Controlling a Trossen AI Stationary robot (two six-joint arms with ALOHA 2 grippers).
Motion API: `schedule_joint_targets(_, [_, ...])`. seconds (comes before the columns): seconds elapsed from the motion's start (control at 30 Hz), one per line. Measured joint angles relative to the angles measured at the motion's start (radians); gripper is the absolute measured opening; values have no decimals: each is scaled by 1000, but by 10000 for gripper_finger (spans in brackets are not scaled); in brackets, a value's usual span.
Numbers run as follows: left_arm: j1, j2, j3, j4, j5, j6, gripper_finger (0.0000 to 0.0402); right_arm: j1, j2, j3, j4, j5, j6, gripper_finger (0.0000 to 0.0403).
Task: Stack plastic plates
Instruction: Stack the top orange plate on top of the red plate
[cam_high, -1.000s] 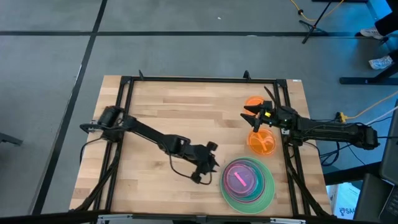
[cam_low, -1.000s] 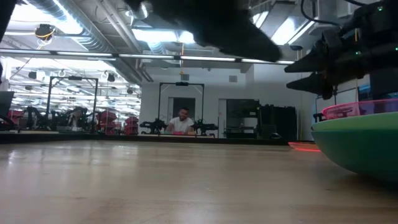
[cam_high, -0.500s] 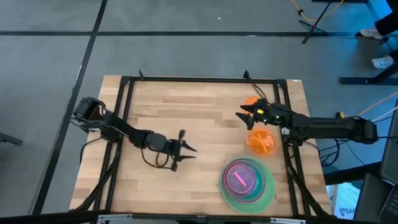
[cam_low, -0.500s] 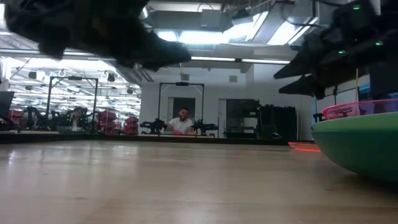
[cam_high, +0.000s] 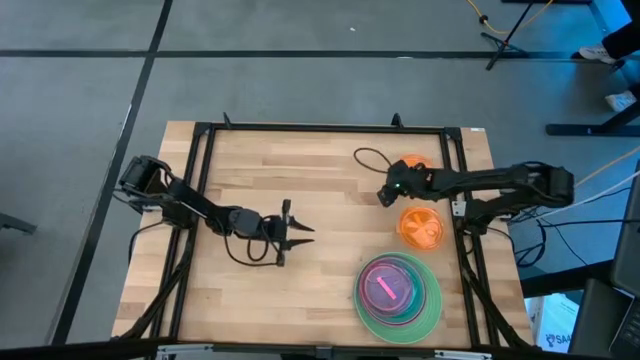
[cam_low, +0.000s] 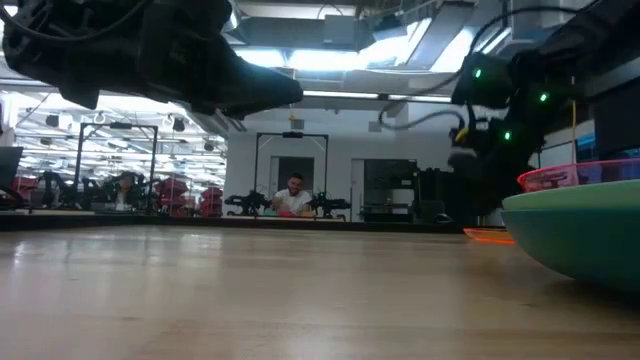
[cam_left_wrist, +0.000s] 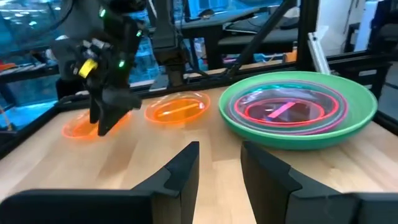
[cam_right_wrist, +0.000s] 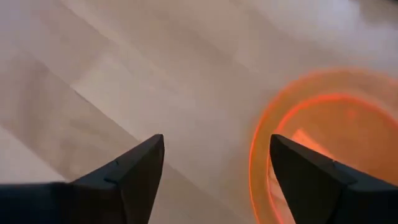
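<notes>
High view, nested plates (cam_high: 399, 291), two orange plates (cam_high: 421, 227)

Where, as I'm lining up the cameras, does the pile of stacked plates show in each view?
High view: the plate stack sits near the table edge at the picture's bottom, on the right arm's side.
Low view: the stack fills the right edge.
Left wrist view: the stack lies beyond that arm's fingers.
Right wrist view: not in it.
Shared landmark: the orange plate beside the stack, also in the left wrist view.
</notes>
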Motion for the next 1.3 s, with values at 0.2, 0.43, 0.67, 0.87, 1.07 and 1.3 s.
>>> schedule_joint_targets(0.2, [-11, 0, 0, -36, 1, -44, 112, 0, 138, 0, -4, 31, 13, 282])
schedule_joint_targets(0.43, [-14, 0, 1, -40, 0, -70, 112, 2, 177, 4, 5, 66, 11, 256])
schedule_joint_targets(0.67, [-14, 0, 1, -41, 1, -77, 112, 1, 178, 1, -4, 143, -19, 160])
schedule_joint_targets(0.87, [-12, 0, 1, -19, -26, -73, 112, 0, 179, -7, -26, 200, -18, 83])
schedule_joint_targets(1.07, [-20, 0, 2, -25, -27, -87, 112, -1, 179, -8, -22, 201, -50, 9])
schedule_joint_targets(1.3, [-19, 1, 2, -24, -26, -89, 112, 1, 175, -8, -12, 209, -69, 6])
